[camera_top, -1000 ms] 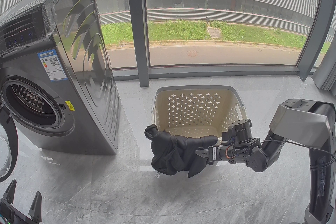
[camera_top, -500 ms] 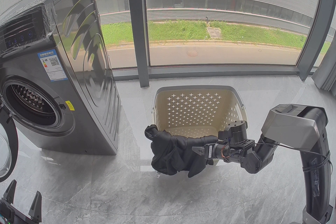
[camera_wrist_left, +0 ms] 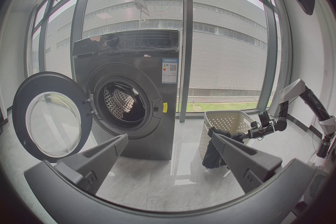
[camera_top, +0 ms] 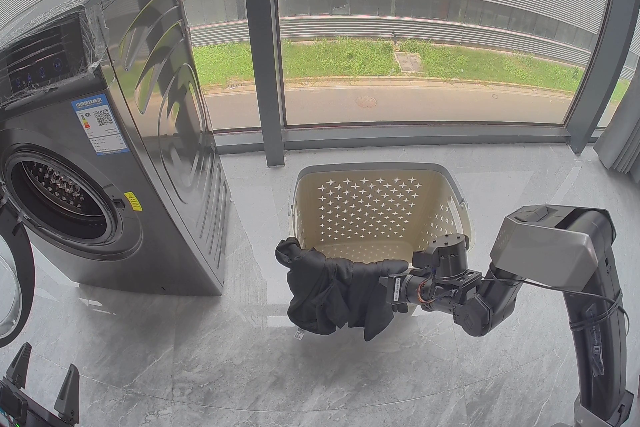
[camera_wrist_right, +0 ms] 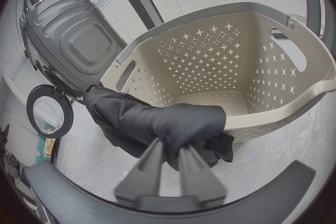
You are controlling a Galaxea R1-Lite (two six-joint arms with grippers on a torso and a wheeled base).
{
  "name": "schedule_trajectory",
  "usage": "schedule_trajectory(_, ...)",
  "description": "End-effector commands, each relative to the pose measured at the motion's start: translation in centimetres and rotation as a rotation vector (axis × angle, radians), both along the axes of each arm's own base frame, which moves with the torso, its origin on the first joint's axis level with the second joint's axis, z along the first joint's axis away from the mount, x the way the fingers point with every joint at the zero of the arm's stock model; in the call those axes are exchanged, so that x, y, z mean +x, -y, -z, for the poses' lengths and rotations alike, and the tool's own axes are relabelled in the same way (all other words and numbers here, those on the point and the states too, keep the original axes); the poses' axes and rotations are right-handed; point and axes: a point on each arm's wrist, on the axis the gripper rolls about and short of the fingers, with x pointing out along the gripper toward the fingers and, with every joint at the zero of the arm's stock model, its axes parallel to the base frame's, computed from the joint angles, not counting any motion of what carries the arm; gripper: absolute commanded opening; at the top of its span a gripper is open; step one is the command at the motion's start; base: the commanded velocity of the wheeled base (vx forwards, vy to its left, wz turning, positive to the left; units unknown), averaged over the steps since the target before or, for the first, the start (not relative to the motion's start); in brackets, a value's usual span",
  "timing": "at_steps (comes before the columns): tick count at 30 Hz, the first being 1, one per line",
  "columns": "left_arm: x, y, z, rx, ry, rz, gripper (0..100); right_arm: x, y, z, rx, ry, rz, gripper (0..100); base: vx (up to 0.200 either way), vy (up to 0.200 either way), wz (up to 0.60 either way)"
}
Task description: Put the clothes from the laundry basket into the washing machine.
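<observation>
Right gripper [camera_top: 388, 288], lower centre of the head view, pinches a black mesh fabric garment [camera_top: 330, 296] draped over the near rim of the cream star-perforated plastic laundry basket [camera_top: 373, 203] and hanging mostly outside it. Left gripper [camera_top: 47, 360], lower left, is spread. The grey metal washing machine [camera_top: 100, 135] at left has its door open.

Left: washing machine [camera_top: 160, 115] (door [camera_wrist_left: 52, 123] open); right: basket [camera_top: 367, 215], garment [camera_top: 337, 298] over near rim.

Open floor [camera_top: 220, 355] between washing machine [camera_top: 167, 135] and laundry basket [camera_top: 373, 169]. Unblocked drum mouth [camera_top: 57, 198], with door [camera_wrist_left: 52, 119] swung wide to the robot's left. Near basket rim covered by draped dark garment [camera_top: 333, 295], pinched in right pincer [camera_wrist_right: 171, 147]. Basket interior open from above. Behind the gap, window post [camera_top: 263, 48].
</observation>
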Motion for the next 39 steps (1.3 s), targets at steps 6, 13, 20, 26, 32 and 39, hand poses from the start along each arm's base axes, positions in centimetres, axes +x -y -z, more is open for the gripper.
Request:
schedule_trajectory(6,0.0,0.0,0.5,-0.001,0.0,-0.001,100,-0.8,0.0,0.1,0.003,0.008,-0.011,0,0.0,0.0,0.0)
schedule_trajectory(13,0.0,0.0,0.5,-0.001,-0.001,-0.001,100,-3.0,0.1,-2.4,0.04,0.077,-0.042,0,0.0,0.0,0.0)
schedule_trajectory(20,0.0,0.0,0.5,-0.001,0.0,0.001,100,-3.6,0.7,-3.9,0.066,0.109,-0.05,0,0.0,0.0,0.0)
schedule_trajectory(26,0.0,0.0,0.5,-0.002,0.0,0.002,100,-3.5,0.8,-4.3,0.08,0.14,-0.047,0,0.0,0.0,0.0)
schedule_trajectory(32,0.0,0.0,0.5,-0.002,-0.001,0.002,100,-5.0,1.2,-7.4,0.124,0.238,-0.05,0,0.0,0.0,0.0)
schedule_trajectory(39,0.0,0.0,0.5,-0.001,-0.001,0.001,100,-7.6,1.9,-11.7,0.173,0.349,-0.065,0,0.0,0.0,0.0)
